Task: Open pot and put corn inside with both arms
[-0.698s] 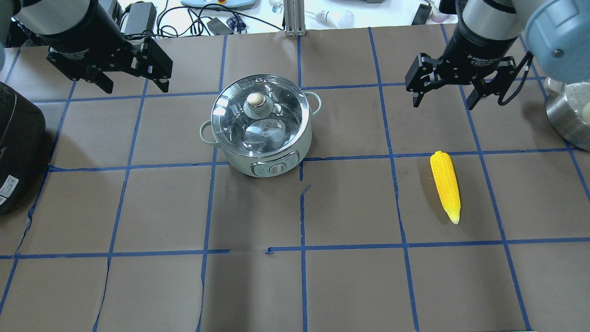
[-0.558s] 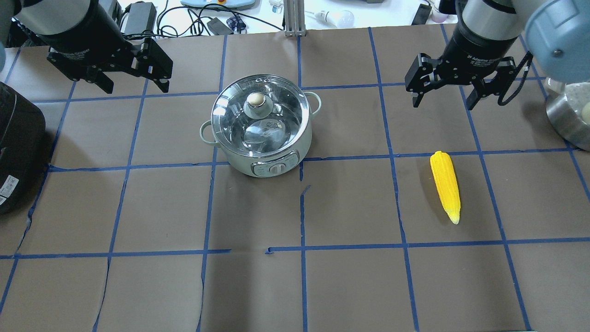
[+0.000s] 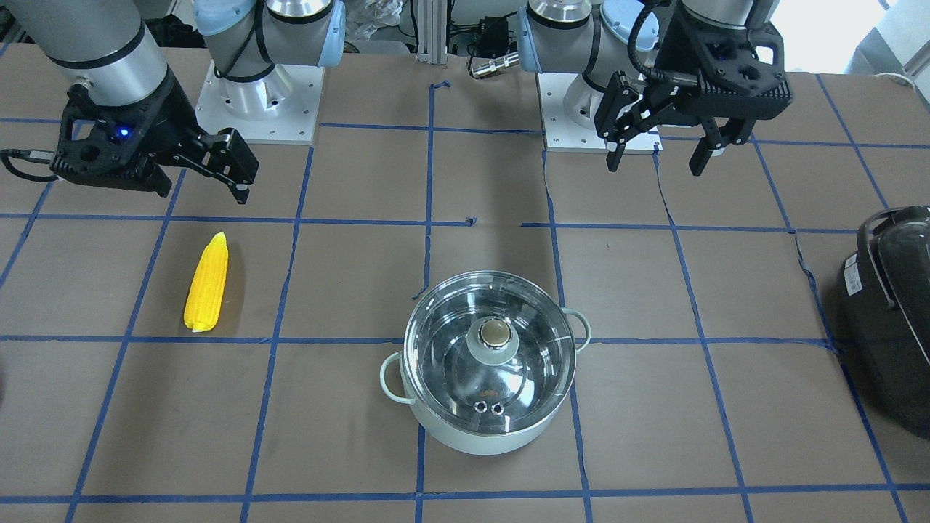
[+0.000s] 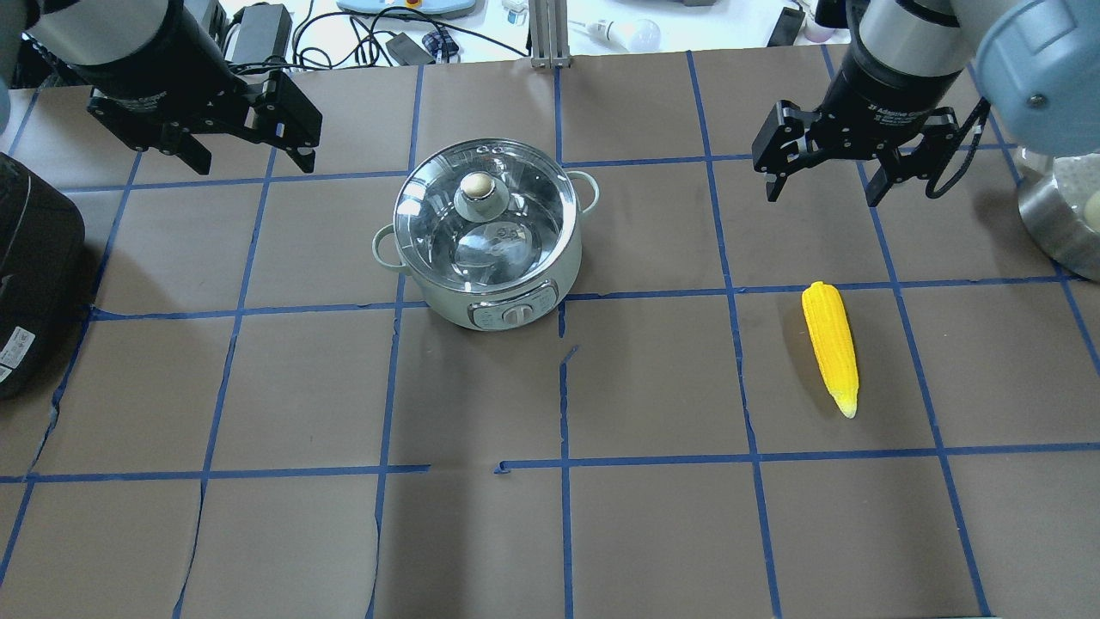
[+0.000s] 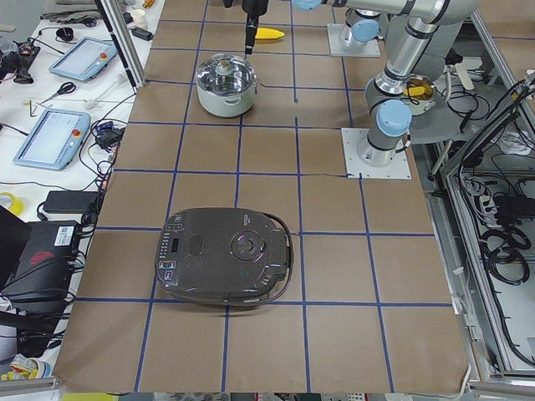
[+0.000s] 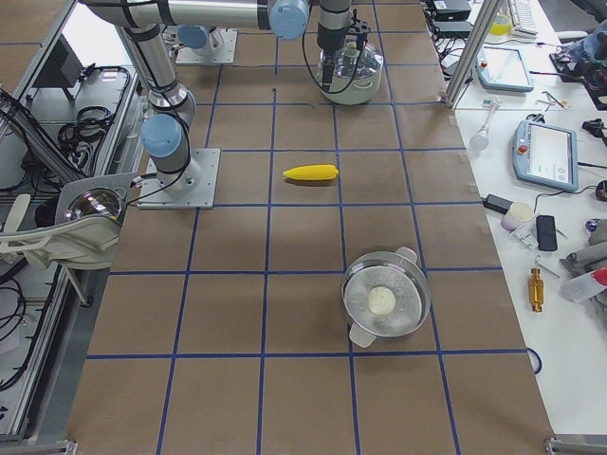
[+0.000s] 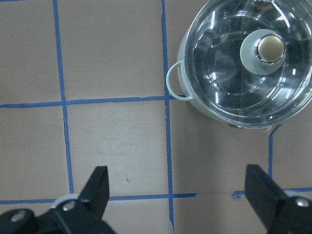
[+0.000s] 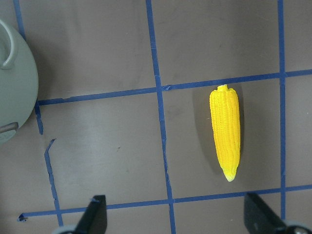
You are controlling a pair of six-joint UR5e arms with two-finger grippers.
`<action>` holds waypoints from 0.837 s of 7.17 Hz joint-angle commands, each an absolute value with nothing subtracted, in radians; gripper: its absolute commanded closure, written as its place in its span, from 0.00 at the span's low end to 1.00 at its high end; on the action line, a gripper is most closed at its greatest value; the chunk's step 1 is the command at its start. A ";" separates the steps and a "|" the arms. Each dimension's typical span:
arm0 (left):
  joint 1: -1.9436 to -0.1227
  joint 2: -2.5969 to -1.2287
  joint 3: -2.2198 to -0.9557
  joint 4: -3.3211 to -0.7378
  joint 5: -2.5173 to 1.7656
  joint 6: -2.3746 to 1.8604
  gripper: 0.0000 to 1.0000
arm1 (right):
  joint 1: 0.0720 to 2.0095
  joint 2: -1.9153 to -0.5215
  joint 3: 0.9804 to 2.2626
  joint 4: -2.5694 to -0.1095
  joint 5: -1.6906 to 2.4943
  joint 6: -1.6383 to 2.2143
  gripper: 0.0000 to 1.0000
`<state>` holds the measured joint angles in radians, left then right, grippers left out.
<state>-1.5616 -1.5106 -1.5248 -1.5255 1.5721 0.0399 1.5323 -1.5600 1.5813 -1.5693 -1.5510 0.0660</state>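
The mint-green pot stands near the table's middle with its glass lid on, knob upright. It also shows in the front view and the left wrist view. The yellow corn lies flat to the pot's right, tapered end toward the robot; the right wrist view shows it too. My left gripper is open and empty, above the table to the far left of the pot. My right gripper is open and empty, above the table beyond the corn.
A black appliance sits at the left edge. A steel pot with something white in it stands at the right edge. Cables and devices lie beyond the far edge. Blue tape lines grid the brown table.
My right gripper has shifted very slightly left. The left gripper, pot and corn have not moved.
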 commanded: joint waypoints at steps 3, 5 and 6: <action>-1.562 -1.506 -1.532 -1.520 1.574 0.040 0.00 | 1.532 -1.559 1.586 -1.569 -1.554 0.066 0.00; -1.562 -1.500 -1.532 -1.520 1.574 0.040 0.00 | 1.532 -1.560 1.586 -1.569 -1.551 0.066 0.00; -1.562 -1.500 -1.535 -1.523 1.572 0.040 0.00 | 1.532 -1.559 1.589 -1.569 -1.549 0.066 0.00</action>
